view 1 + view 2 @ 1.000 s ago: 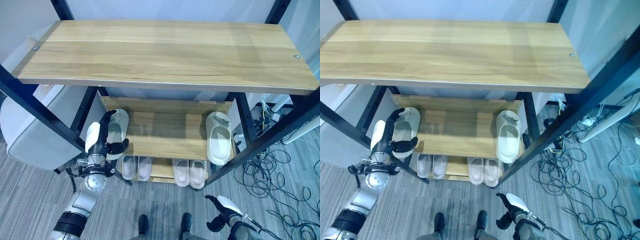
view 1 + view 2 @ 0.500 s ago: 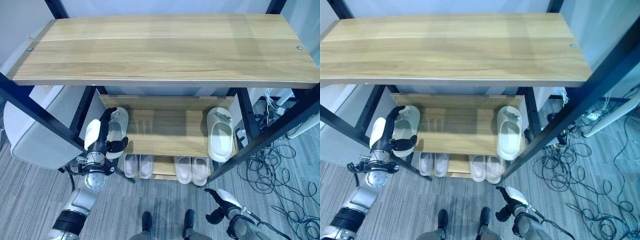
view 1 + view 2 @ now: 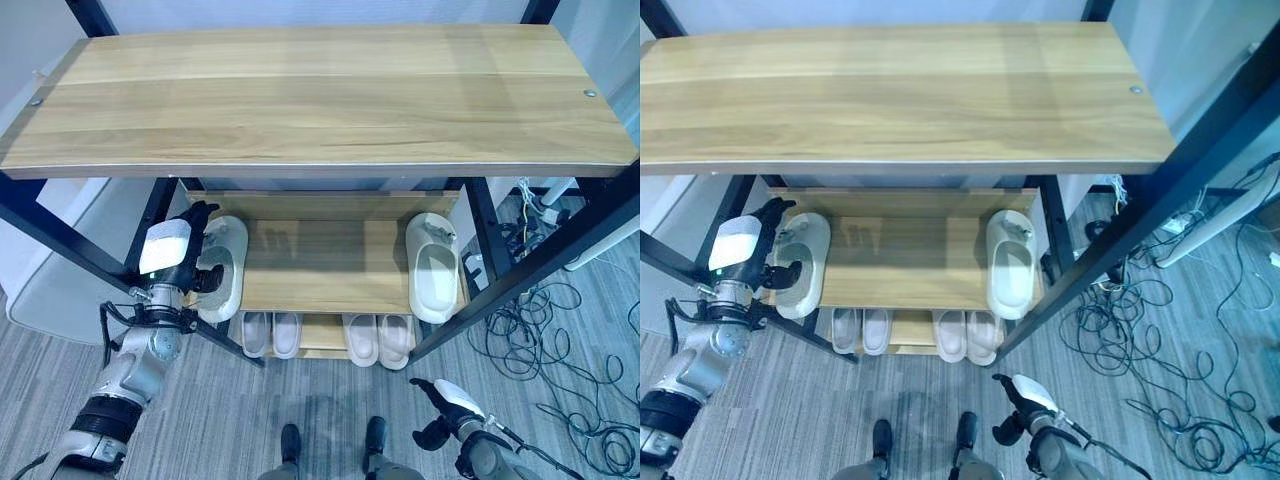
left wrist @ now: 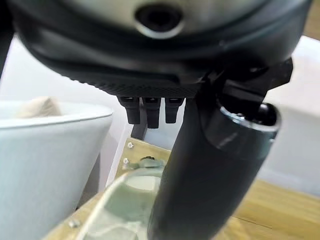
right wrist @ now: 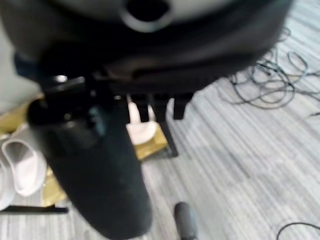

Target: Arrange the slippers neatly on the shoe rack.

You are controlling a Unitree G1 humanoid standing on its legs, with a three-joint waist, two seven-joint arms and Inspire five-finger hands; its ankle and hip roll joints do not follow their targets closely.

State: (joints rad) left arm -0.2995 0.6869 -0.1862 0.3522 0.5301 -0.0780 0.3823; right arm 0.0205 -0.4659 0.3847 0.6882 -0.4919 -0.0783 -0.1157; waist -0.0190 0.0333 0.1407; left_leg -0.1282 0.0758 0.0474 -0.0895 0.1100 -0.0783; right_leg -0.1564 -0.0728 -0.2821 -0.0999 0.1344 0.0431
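Slippers are sitting on the shoe rack [image 3: 320, 190]. At nine o'clock on the middle shelf, the left hand [image 3: 178, 262] is holding its thumb and fingers open beside a pale green slipper [image 3: 222, 262]. Its partner slipper [image 3: 433, 280] is lying at three o'clock. Two white pairs [image 3: 325, 335] are resting below. At five o'clock, the right hand [image 3: 445, 420] is hanging loosely spread.

Slippers [image 3: 221, 281] [image 3: 432, 279] — opposite ends, middle shelf [image 3: 320, 265]
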